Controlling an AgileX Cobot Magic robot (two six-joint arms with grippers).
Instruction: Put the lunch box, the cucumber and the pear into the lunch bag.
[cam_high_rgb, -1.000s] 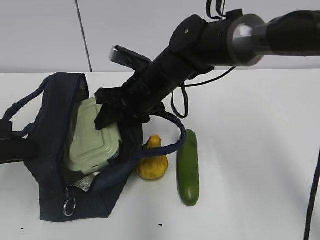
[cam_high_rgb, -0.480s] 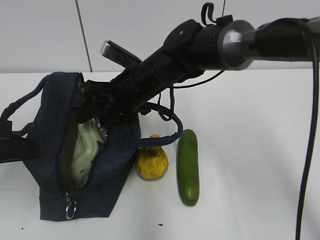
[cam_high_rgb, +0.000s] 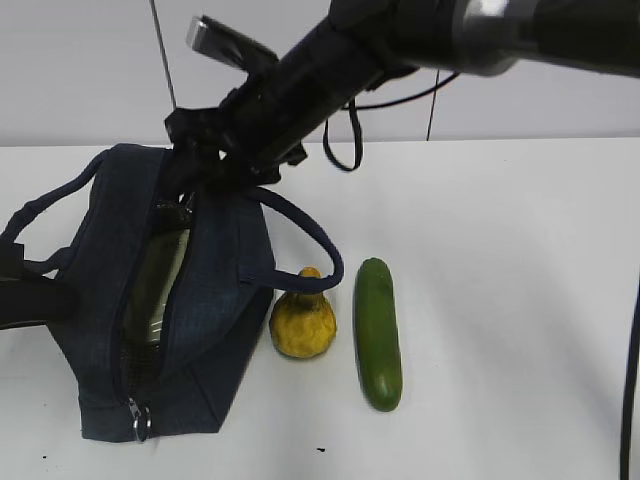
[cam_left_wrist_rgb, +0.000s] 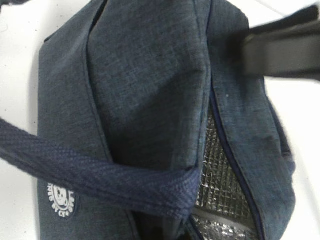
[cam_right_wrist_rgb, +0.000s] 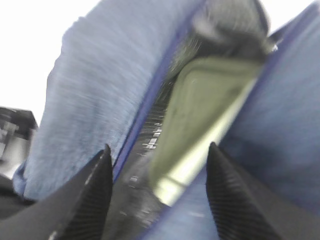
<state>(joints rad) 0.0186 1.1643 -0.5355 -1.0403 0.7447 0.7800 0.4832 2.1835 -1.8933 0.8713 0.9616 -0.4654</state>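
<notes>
Two loose pieces of produce nearest the front edge of the white table (cam_high_rgb: 520, 300): smooth dark green straight cucumber (cam_high_rgb: 378, 333) lying lengthwise, and just beside it on the left, apart by a narrow gap, small yellow-brown mottled pear (cam_high_rgb: 303, 318) with narrow top pointing away. Left of the pear, touching or nearly touching it, dark navy fabric lunch bag (cam_high_rgb: 205, 320) with its metal ring zipper pull (cam_high_rgb: 139, 425) at the near end and zipper gaping along the top. Inside that slot, pale sage-green lid of the clear rectangular lunch box (cam_high_rgb: 160, 285), tilted on edge against silver foil lining (cam_left_wrist_rgb: 220, 165); same lid seen close in the right wrist view (cam_right_wrist_rgb: 200, 115). One loop handle (cam_high_rgb: 300, 235) arching toward the pear. At the bag's left edge, black left gripper (cam_high_rgb: 30, 300), mostly hidden; open or closed cannot be told. Farther back, above the bag's far end, black right gripper (cam_right_wrist_rgb: 157, 165) with ridged fingers (cam_right_wrist_rgb: 92, 190) spread apart, holding nothing, the bag opening between them. Behind, pale grey wall (cam_high_rgb: 80, 70).
</notes>
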